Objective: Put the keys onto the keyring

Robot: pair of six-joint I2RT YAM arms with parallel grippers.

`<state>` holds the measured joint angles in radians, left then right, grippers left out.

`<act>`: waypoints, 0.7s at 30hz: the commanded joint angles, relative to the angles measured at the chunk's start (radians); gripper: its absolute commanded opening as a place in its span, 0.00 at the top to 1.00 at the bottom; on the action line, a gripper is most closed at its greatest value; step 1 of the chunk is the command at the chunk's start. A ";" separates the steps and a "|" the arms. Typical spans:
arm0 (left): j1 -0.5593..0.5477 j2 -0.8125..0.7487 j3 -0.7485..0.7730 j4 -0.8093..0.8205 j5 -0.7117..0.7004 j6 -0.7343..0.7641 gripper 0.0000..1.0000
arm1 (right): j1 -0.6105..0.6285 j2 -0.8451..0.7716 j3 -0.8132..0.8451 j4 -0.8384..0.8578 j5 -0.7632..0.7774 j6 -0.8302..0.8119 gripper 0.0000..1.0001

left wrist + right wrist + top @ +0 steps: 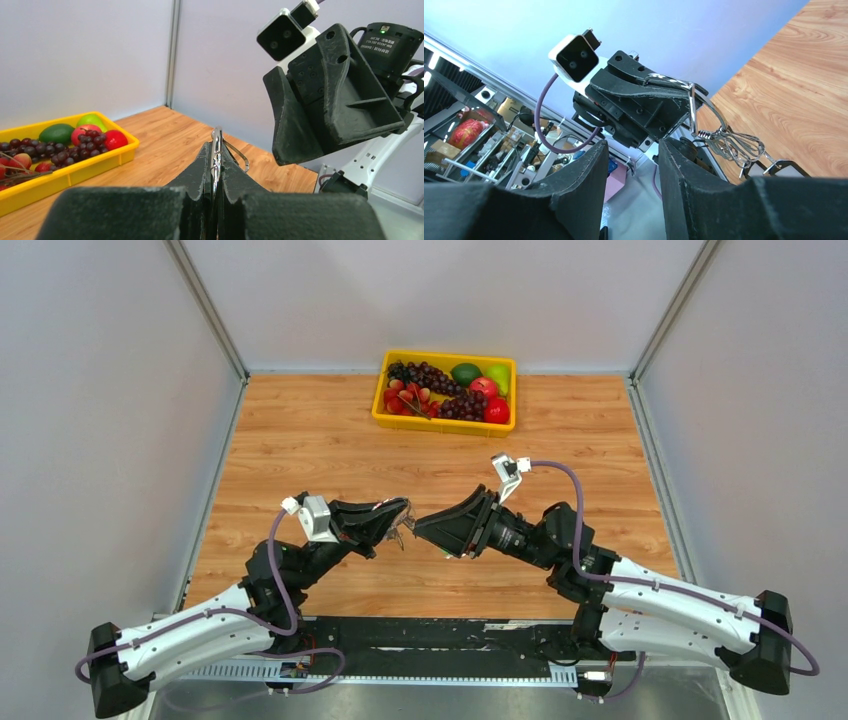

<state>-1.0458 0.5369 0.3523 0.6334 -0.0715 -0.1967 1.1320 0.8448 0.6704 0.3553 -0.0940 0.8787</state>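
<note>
- The left gripper [404, 509] was held above the middle of the wooden tabletop [300, 440], its fingers clamped tight on a thin silver keyring [216, 149].
- In the left wrist view the keyring stood on edge between the two black fingers, its upper arc showing above their tips.
- In the right wrist view a tangle of small metal loops and clasps [734, 145] hung from the keyring [692, 107], clear of the tabletop.
- The keys could not be made out in any view; whether one hung in that tangle could not be told.
- The right gripper [420, 525] faced the left one tip to tip, just beside it and not clearly touching.
- Its jaws stood part-way apart, with nothing between the fingers [589, 170].
- A yellow tray [445, 426] of fruit, with dark grapes [432, 375] among it, sat at the far edge of the tabletop, well apart from both grippers.
</note>
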 commanded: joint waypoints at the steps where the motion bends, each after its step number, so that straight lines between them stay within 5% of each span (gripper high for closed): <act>1: -0.003 -0.020 0.045 0.076 0.010 -0.023 1.00 | 0.022 0.023 0.032 0.076 0.046 0.025 0.56; 21: -0.003 -0.056 0.048 0.092 0.028 -0.042 1.00 | 0.080 0.087 0.089 0.081 0.186 -0.007 0.60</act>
<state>-1.0458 0.4881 0.3527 0.6563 -0.0608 -0.2150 1.2037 0.9230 0.6979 0.3790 0.0662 0.8845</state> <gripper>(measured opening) 0.044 0.410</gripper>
